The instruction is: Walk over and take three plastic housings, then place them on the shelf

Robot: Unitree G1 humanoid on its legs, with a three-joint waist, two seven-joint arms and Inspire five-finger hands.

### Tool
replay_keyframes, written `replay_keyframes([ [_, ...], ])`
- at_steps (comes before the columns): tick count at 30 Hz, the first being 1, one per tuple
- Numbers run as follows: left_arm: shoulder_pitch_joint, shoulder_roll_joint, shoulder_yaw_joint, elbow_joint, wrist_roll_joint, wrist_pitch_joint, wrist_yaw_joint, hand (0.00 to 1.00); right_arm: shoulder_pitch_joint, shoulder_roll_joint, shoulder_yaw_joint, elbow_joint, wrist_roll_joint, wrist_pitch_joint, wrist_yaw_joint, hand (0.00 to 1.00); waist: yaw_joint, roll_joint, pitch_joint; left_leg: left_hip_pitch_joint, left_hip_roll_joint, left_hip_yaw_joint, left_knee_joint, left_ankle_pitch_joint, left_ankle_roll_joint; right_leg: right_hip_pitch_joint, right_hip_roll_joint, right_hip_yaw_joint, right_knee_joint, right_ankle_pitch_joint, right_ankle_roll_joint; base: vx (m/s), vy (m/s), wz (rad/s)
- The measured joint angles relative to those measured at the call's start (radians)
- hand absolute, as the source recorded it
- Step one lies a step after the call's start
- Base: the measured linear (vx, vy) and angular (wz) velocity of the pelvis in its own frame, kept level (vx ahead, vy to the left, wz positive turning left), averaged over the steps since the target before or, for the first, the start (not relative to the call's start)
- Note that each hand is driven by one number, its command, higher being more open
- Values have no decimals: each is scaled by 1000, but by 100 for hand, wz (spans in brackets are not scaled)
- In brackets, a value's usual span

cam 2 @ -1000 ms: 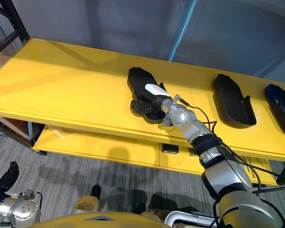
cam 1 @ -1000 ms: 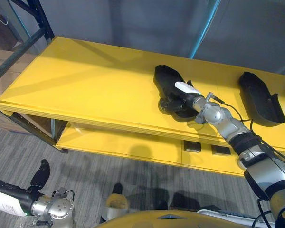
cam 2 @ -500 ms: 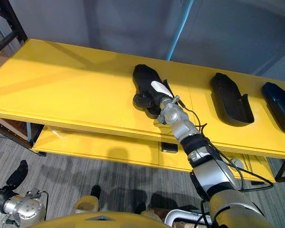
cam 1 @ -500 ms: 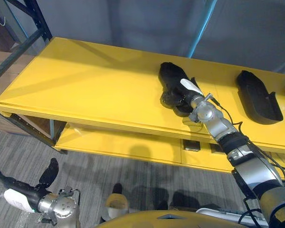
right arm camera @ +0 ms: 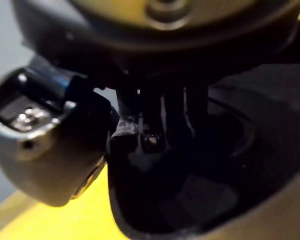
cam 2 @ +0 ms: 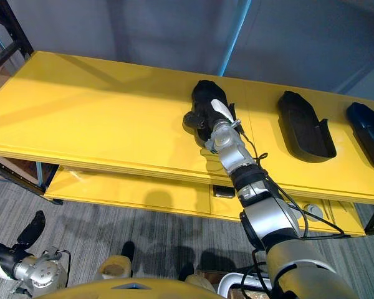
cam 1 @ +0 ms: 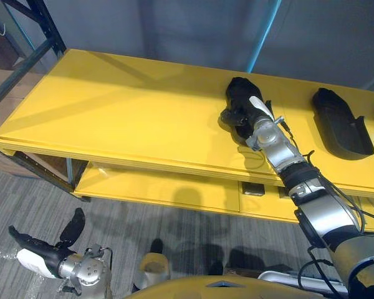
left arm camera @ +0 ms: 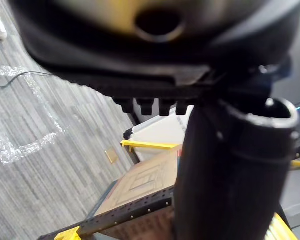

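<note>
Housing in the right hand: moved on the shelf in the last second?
Yes. The housing held by the right hand has slid toward the robot's right along the yellow shelf, closing the gap to the next housing, which stayed put.

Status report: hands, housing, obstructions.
Right hand shut on black housing, on yellow shelf. Left hand open, low, holding nothing. Second housing and third housing clear to the right.

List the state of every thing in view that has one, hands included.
Right hand: shut on the left housing, thumb outside its left wall.
Left housing: on the yellow shelf, gripped.
Middle housing: lying on the shelf, hollow side up, untouched.
Right housing: lying at the shelf's right end, untouched.
Left hand: open, low above the floor, holding nothing.
</note>
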Motion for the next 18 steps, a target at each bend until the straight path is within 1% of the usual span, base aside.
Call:
replay_keyframes([
  [2,0,-3,-12,0,-1,0,-7,100,-8,11,0,0,24,0,8,100,-5,0,0,0,0,1,3,0,0,0,0,1,0,0,0,0,0,0],
  [5,-3,-5,-21,1,-45,0,-46,100,-13,38,1,-13,79,-1,-2,100,-16,0,0,0,2,3,9,-3,-1,0,1,3,0,-1,-1,-5,-1,-2],
  [11,-2,-6,-24,7,-141,-3,-134,100,-14,62,0,-23,137,-5,-73,100,-17,1,0,0,3,10,14,-12,-3,0,1,12,2,0,-1,-8,0,-3],
  [14,1,-7,-44,11,-161,-4,-168,100,-20,62,-3,-29,135,-10,-105,100,-16,1,1,0,3,10,14,-12,-3,0,4,13,2,0,-1,0,0,0],
  [18,0,-8,-70,14,-196,-5,-207,100,-40,63,-23,-40,120,-11,-123,100,-15,1,1,0,5,11,15,-12,-3,0,11,24,0,0,-1,0,0,0],
])
